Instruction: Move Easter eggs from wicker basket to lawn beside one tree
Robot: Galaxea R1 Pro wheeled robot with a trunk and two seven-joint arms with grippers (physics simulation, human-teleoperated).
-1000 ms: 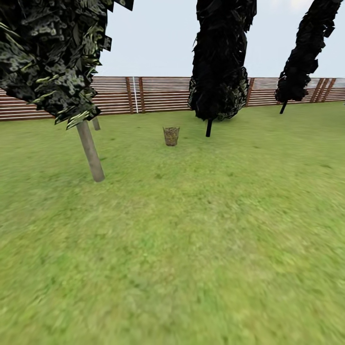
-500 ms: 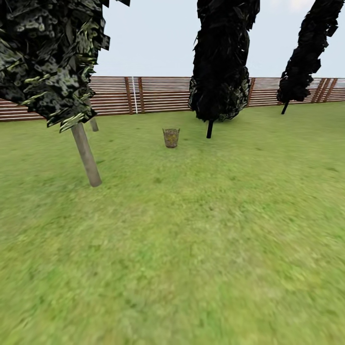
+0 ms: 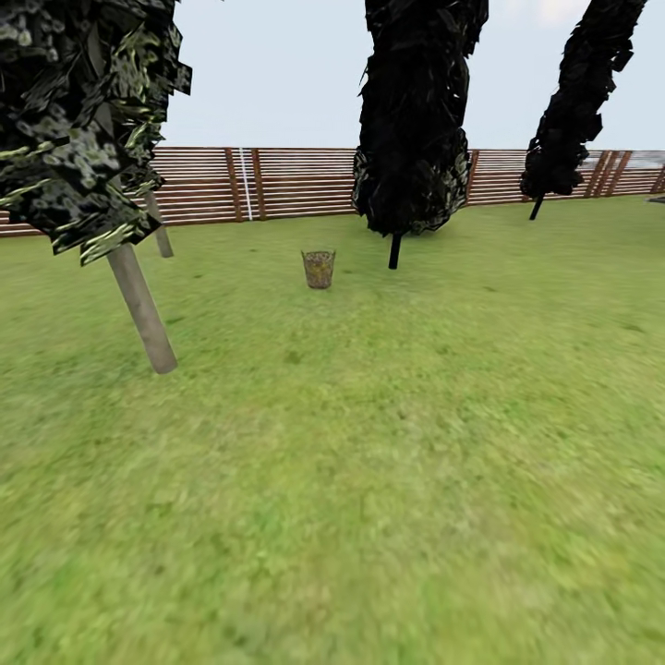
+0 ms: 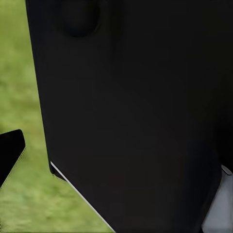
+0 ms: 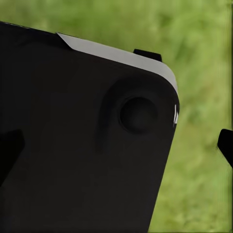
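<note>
The wicker basket point(image 3: 319, 269) stands upright on the lawn point(image 3: 369, 480), far ahead and a little left of centre. A yellowish tint shows through its weave, but the eggs are too small to make out. A tree with a pale trunk point(image 3: 141, 307) and speckled dark leaves stands nearer, to the basket's left. In the left wrist view my left gripper point(image 4: 116, 155) shows one dark fingertip point(image 4: 9, 150) at the picture's edge, over grass. My right gripper point(image 5: 116, 145) has its fingertips point(image 5: 226, 145) far apart and holds nothing.
A second pale trunk point(image 3: 162, 236) stands further back on the left. Two black cone-shaped trees point(image 3: 411, 139) point(image 3: 573, 102) rise behind and right of the basket. A brown slat fence point(image 3: 296, 183) closes the yard. My own black body panel point(image 4: 136, 107) blocks much of both wrist views.
The whole head view has shifted: the trunk, basket and cone trees slid left and slightly lower, and the trunk looks nearer. That is my camera moving; nothing on the lawn moved.
</note>
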